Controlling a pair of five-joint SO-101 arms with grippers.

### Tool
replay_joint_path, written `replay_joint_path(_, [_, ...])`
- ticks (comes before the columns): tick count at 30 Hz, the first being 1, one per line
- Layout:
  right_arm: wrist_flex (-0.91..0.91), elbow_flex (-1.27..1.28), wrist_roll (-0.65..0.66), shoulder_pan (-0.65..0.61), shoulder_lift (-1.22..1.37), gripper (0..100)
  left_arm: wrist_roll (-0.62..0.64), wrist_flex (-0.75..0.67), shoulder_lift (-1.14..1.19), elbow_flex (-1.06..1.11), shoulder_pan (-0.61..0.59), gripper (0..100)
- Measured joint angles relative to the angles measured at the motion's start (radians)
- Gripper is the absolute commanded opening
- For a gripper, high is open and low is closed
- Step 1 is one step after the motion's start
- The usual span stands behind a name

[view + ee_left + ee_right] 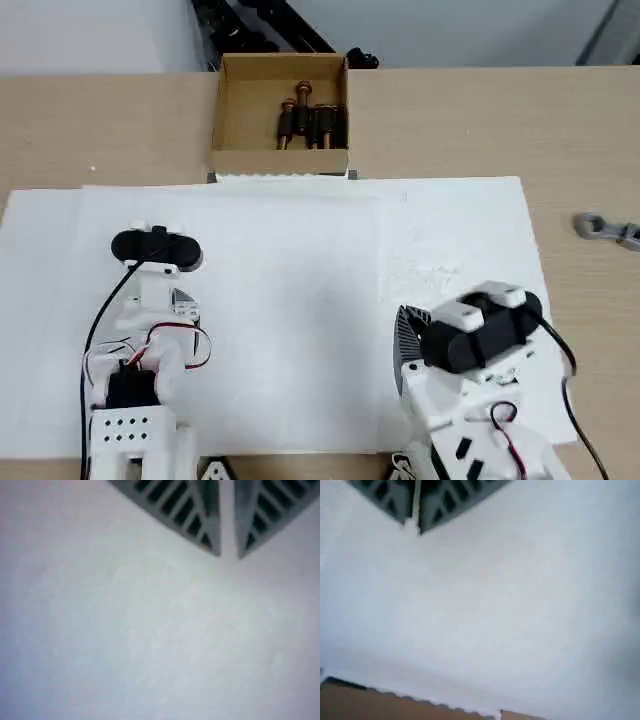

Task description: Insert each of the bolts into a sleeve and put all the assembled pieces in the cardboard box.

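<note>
- Pale wooden table [100,120] carried a white sheet [300,300] across most of its near half, with both arms folded low at the near edge.
- The cardboard box [228,110] stood open just beyond the sheet's far edge, about midway along it.
- Inside the box, toward its right side, lay a cluster of bolts already in sleeves [312,122], packed side by side.
- The left gripper [229,555] hung close over the bare sheet, its ribbed grey fingers drawn together with only a thin slit between them, holding nothing.
- The right gripper [415,526] was likewise pressed together and empty above the sheet.
- A small metal tool [605,228] lay on the wood, off the sheet's right edge.
</note>
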Motion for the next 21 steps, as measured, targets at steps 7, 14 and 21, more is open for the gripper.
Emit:
replay_joint_path(7, [0.0, 0.08, 0.066, 0.003, 0.0, 0.7, 0.0, -0.002, 0.0, 0.0, 0.0, 1])
replay_joint_path(14, [-0.006, 0.232, 0.074, 0.003, 0.003, 0.8, 0.0, -0.002, 0.0, 0.0, 0.0, 1])
replay_joint_path(21, [-0.041, 0.295, 0.077, 0.0, -0.003, 0.6, 0.0, -0.002, 0.0, 0.0, 0.0, 1])
